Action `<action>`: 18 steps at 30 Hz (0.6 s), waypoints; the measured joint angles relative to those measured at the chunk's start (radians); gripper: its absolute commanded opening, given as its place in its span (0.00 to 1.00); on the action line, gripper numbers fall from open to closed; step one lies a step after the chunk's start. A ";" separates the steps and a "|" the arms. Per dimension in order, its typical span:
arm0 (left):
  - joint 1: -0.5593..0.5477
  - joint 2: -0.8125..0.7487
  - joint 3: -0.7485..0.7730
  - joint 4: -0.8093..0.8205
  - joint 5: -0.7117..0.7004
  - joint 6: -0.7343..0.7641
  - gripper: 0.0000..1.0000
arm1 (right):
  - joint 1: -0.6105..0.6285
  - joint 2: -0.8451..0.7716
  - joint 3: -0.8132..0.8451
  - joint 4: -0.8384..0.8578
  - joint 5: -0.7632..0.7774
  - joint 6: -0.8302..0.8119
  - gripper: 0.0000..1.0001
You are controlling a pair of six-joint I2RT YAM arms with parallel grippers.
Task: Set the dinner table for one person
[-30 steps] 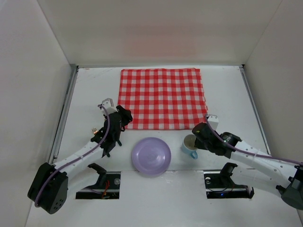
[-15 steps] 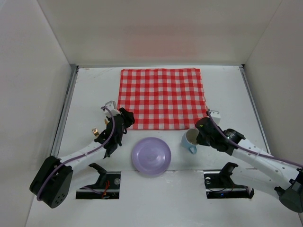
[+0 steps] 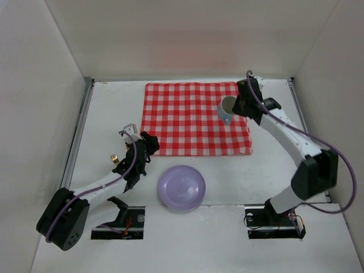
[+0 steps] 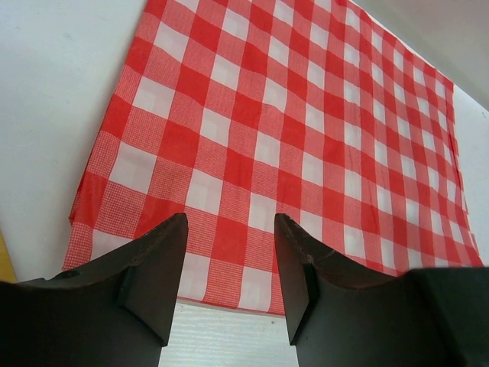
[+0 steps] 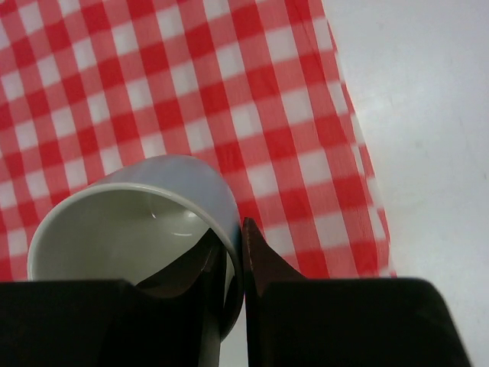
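Note:
The red-checked cloth (image 3: 195,118) lies on the far half of the white dinner table (image 3: 273,170). My right gripper (image 3: 239,106) is shut on the rim of a pale blue cup (image 3: 226,108), one finger inside and one outside, and holds it above the cloth's far right part; the right wrist view shows the cup (image 5: 145,222) over the cloth (image 5: 229,92). My left gripper (image 3: 147,143) is open and empty at the cloth's near left corner (image 4: 252,153). A lilac plate (image 3: 181,187) sits on the table near the front, between the arms.
A small brass-coloured object (image 3: 114,157) lies left of my left arm. Metal rails (image 3: 79,131) run along the table's sides, and white walls close in the back and both sides.
My right gripper lifted the cup from the table beside the plate and carried it far back over the cloth's right part. My left gripper shifted only slightly.

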 measured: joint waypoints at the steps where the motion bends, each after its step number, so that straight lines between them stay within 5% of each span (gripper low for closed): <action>1: 0.004 0.000 -0.006 0.004 0.000 0.000 0.47 | -0.023 0.067 0.055 0.011 -0.005 -0.016 0.09; 10: 0.025 -0.074 -0.067 0.034 -0.007 0.000 0.46 | -0.154 0.587 0.606 -0.061 -0.026 -0.109 0.09; 18: 0.035 -0.175 -0.117 0.075 -0.066 -0.001 0.48 | -0.195 0.881 1.009 -0.230 -0.031 -0.147 0.10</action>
